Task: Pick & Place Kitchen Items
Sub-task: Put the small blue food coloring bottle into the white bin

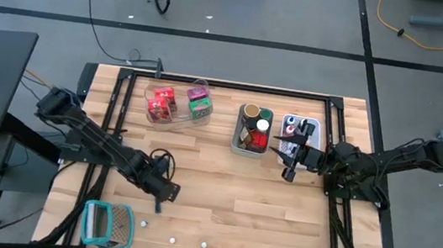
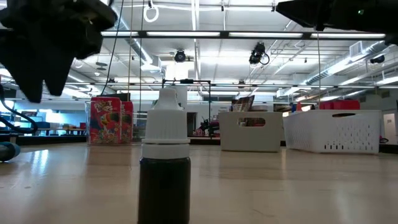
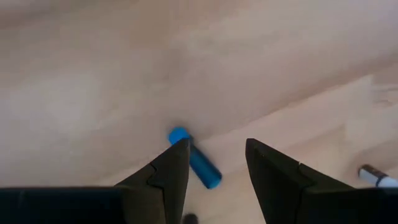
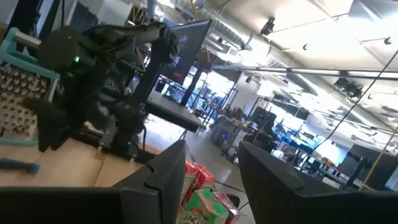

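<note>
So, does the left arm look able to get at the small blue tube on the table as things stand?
Probably yes. The left gripper hangs open just above the blue tube, which lies flat on bare table partly between the fingers, with nothing covering it. A white-capped piece lies well aside.

Bright ceiling strip lights glare overhead; my left wrist's view blurs soft across the pale wooden tabletop.

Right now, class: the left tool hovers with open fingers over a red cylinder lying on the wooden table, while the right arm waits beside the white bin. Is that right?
Not quite. The cylinder under the left tool is blue, not red, as the left wrist view shows. The rest holds: the fingers are open over the wooden table, and the right tool waits beside the white bin.
</note>
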Controlling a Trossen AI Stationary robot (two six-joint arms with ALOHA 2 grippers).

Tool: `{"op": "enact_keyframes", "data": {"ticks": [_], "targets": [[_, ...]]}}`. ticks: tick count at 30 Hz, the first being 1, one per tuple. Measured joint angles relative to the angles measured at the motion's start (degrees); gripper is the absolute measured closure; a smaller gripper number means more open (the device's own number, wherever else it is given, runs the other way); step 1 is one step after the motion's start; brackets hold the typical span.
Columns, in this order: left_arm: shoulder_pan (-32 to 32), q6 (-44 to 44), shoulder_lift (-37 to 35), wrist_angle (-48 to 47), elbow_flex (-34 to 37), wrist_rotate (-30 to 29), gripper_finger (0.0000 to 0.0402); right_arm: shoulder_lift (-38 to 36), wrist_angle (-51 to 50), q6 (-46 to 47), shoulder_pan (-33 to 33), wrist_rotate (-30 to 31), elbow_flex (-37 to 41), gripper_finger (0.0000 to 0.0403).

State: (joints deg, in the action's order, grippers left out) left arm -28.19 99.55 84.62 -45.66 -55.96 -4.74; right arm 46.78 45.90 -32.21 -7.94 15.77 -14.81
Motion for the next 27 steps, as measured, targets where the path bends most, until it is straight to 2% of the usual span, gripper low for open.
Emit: {"op": "enact_keyframes", "data": {"ticks": [4, 10, 18, 27], "targets": [[0.64, 1.07, 2.9, -1.34, 0.0, 5.28, 0.0236, 0.76, 1.53, -0.04, -0.02, -0.17, -0.04, 0.0245], [0.23, 3.24, 7.56, 3.32, -0.04, 11.9, 0.0236, 2.27, 4.3, -2.75, 0.0, -0.34, 0.05, 0.0245], [-1.49, 9.11, 10.14, 7.08, -0.02, 13.68, 0.0236, 3.07, 5.95, -4.83, 0.05, -0.26, 0.02, 0.0245], [-2.07, 9.97, 12.61, 8.74, 0.0, 15.12, 0.0236, 3.96, 8.95, -6.49, 0.04, -0.33, 0.0, 0.0245]]}}
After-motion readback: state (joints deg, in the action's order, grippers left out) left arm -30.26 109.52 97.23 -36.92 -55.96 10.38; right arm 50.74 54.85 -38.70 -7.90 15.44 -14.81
